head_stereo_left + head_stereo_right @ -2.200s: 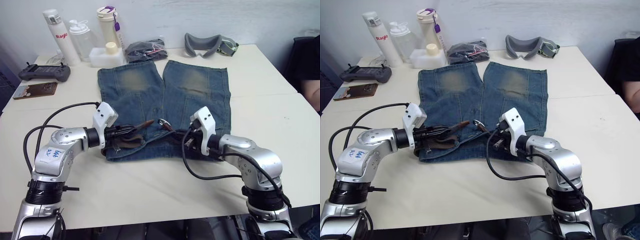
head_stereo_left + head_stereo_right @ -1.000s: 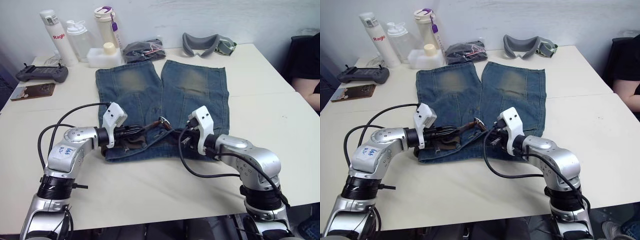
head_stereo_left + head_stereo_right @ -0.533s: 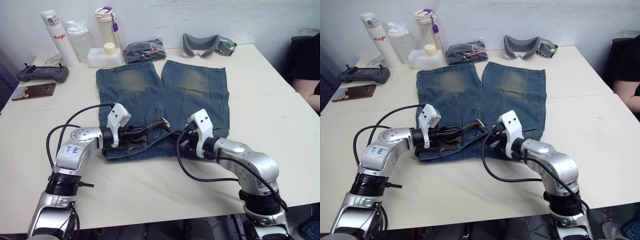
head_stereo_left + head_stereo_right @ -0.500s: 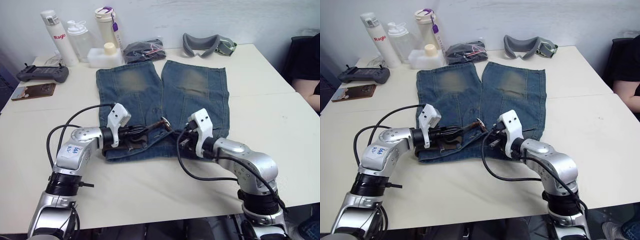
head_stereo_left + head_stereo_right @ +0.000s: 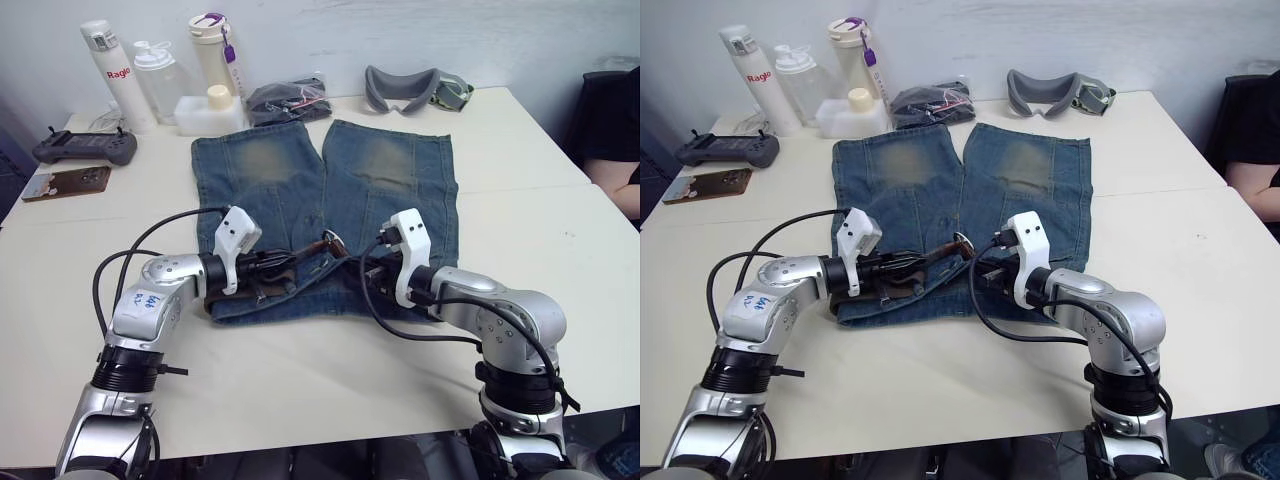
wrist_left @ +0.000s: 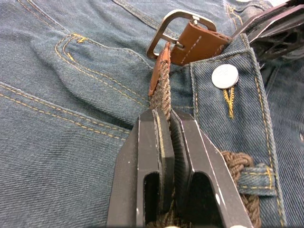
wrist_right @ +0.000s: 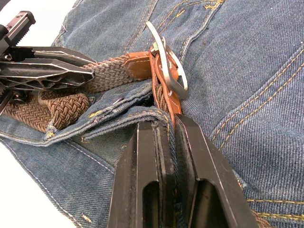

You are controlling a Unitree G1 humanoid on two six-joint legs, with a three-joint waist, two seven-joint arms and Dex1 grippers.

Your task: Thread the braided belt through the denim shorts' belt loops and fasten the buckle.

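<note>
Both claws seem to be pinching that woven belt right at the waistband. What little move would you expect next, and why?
Probably the left gripper nudges the belt tip on into the buckle. It is shut on the braided belt just behind the leather tip, which sits right at the silvery frame, while the right gripper is shut on the leather trim below the buckle, steadying it over the denim shorts.

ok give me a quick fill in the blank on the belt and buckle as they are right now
1. The left gripper is shut on the braided ____.
2. The buckle is made of silvery ____.
3. The right gripper grips the brown ____ trim beside the buckle.
4. The denim shorts lie on a ____.

Missing words: belt; metal; leather; table
</note>
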